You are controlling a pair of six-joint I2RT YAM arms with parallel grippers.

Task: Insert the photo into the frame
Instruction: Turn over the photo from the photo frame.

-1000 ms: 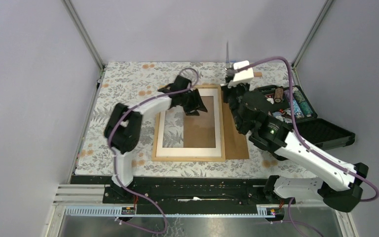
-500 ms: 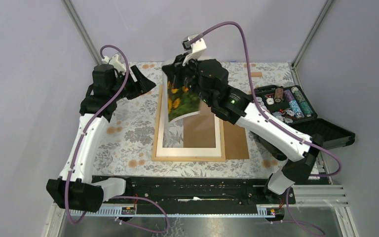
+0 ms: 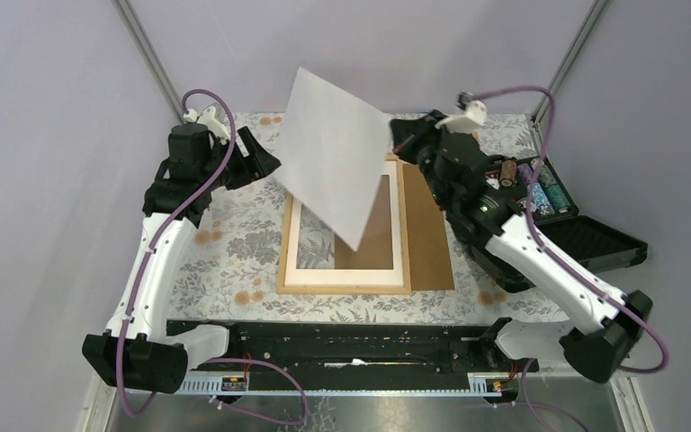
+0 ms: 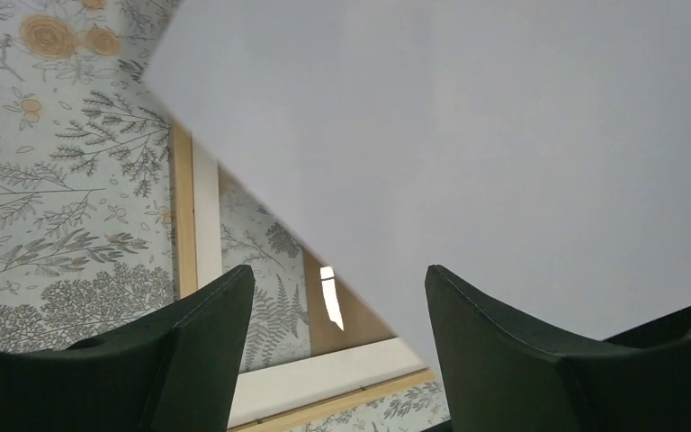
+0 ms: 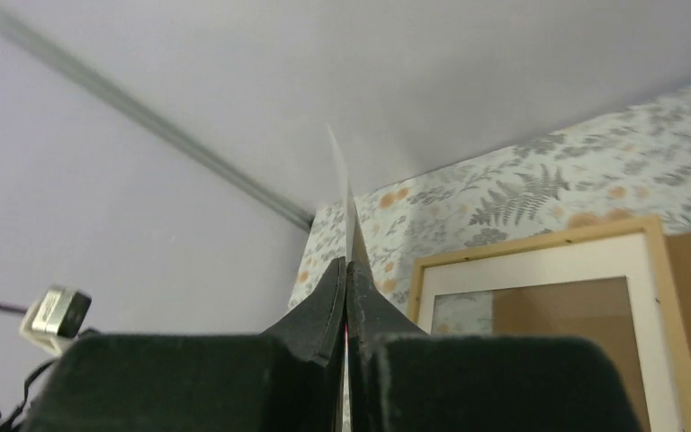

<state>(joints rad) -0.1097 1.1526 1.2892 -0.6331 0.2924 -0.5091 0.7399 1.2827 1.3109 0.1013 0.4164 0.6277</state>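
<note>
Gripping the photo [image 3: 337,153] by one edge, the right gripper [image 5: 346,270] has its jaws pressed flat together on the sheet. In the right wrist view we see the sheet edge-on, a thin sliver rising between the dark, matte fingers. From above, the photo hangs tilted over the far half of the frame [image 3: 346,289], with its plain white back towards us and its printed side turned away. We cannot tell whether its lowest corner touches anything.

We find the left gripper [image 4: 337,288] spread wide with nothing in it, held above the cloth [image 3: 225,243] just left of the frame's far corner and close to the sheet.

The frame is a thin rectangle of pale wood lying flat, with a white mat [image 3: 295,243] inside it. Through the clear pane we see fern-patterned cloth on the left and a smooth brown board [image 3: 432,252] on the right; the board also sticks out past the frame's right rail. The cloth is printed with grey leaves and small orange blooms.

At the right stands an open black case [image 3: 594,243] holding stacked round chips [image 3: 540,184], whose markings are too small for us to read.
</note>
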